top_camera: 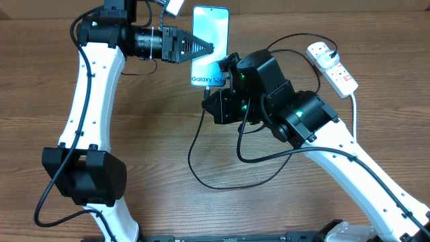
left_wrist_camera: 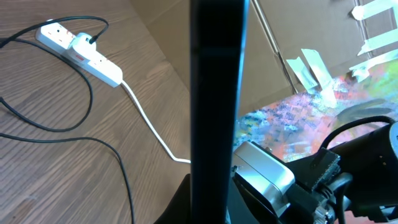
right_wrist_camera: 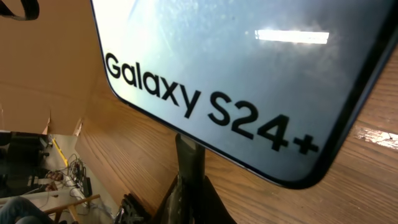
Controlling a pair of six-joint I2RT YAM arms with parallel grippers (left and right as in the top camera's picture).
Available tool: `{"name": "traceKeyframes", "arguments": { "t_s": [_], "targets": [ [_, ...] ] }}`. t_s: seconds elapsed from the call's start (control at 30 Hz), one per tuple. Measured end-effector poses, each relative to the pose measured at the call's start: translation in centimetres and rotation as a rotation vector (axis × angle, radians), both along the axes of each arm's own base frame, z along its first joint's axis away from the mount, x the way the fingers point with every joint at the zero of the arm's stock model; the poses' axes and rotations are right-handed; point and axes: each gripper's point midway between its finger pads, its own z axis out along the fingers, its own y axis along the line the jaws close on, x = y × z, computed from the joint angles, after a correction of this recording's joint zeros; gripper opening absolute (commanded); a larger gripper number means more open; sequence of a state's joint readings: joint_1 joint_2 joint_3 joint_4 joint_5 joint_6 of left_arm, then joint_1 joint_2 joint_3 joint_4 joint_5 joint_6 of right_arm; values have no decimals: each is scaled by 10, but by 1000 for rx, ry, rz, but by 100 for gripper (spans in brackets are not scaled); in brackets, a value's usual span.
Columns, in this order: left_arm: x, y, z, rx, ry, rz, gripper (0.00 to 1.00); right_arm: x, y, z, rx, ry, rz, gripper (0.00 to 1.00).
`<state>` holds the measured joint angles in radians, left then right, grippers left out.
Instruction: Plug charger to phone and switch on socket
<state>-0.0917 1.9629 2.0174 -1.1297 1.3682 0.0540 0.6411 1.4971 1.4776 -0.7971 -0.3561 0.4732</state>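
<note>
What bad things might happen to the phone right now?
1. The left gripper pinches the phone by just one edge, so a push at its bottom might twist it or make it slip.
2. The right gripper seems to press the charger tip at the phone's bottom edge. If it misses the port, it may scrape.
3. The charger loops under the right arm and might snag, tugging its plug from the socket.

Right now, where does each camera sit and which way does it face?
Overhead: above the table, facing straight down; left gripper, right gripper, phone, socket.
Left wrist: on the left gripper, facing along the phone's edge toward the socket; right arm lower right.
Right wrist: near the phone's lower end, facing its screen; own shut fingers at bottom.
Shared: all three show the phone.
</note>
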Motion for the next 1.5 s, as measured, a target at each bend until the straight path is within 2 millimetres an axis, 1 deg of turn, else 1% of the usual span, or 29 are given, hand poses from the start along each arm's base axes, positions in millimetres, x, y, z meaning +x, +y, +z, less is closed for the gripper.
{"name": "traceKeyframes", "arguments": {
  "t_s": [0.53,1.07,1.3,1.5],
  "targets": [
    [-2,0,-2,7,20,2,4,-1,0,-1,-2,3,4,4],
    [-4,0,2,-14,-24,-18,4,-1,0,0,-1,2,4,4],
    [-10,0,-2,-7,-17,-26,4,-5,-5,-2,-17,29,11,4],
    [-10,1,-3,-3,-37,-29,4,-4,-10,-2,-10,44,14,4]
  ]
}}
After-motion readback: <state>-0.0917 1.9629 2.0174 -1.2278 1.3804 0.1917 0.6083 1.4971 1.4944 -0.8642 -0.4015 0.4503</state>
